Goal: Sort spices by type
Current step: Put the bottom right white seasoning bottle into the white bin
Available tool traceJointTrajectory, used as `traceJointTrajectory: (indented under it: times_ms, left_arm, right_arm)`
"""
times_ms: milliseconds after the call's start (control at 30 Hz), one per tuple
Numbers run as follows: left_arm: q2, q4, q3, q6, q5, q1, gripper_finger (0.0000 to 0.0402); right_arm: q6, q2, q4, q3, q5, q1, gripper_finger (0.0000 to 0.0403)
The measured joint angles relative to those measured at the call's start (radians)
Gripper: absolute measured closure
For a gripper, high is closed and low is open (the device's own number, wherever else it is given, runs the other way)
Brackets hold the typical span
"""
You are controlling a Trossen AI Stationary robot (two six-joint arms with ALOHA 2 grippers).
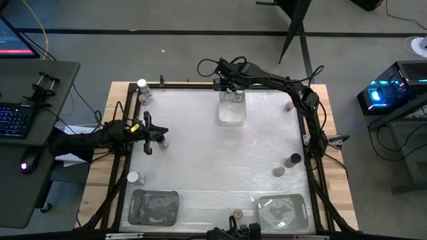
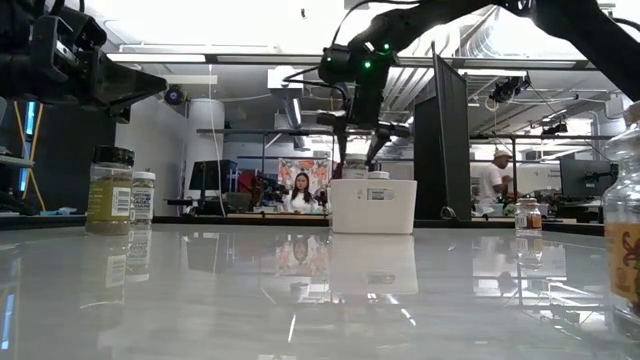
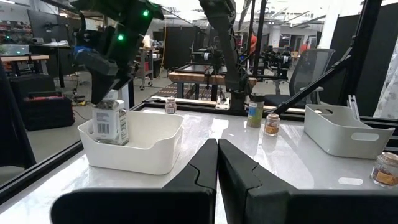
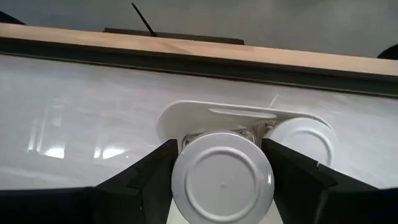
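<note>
Right wrist view shows you the right tool (image 4: 222, 165) gripping a white-topped jar (image 4: 222, 176) in the white tray (image 1: 232, 110) at the bench's far edge, seemingly touching another jar (image 4: 306, 142). Left tool (image 1: 155, 133) hangs closed near the left edge; mid-bench lies open.

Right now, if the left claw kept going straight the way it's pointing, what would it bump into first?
Probably the right arm or its mount: the shut left gripper points over bare tabletop toward the bench's right side, past the white tray where the right gripper holds a white-topped jar. Depth is unclear, so it could slip past.
</note>
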State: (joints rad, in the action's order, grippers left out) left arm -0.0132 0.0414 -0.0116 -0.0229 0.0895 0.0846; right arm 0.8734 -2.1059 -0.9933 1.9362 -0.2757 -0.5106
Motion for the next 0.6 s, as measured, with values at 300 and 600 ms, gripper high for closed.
traceJointTrajectory:
  times_ms: [300, 600]
  left_arm:
    - [0.000, 0.000, 0.000, 0.000, 0.000, 0.000, 0.0401]
    - [0.000, 0.000, 0.000, 0.000, 0.000, 0.000, 0.0401]
  right_arm:
    - [0.013, -0.049, 0.009, 0.000, 0.031, -0.008, 0.0183]
    - [0.044, -0.086, 0.025, 0.002, 0.009, -0.004, 0.0183]
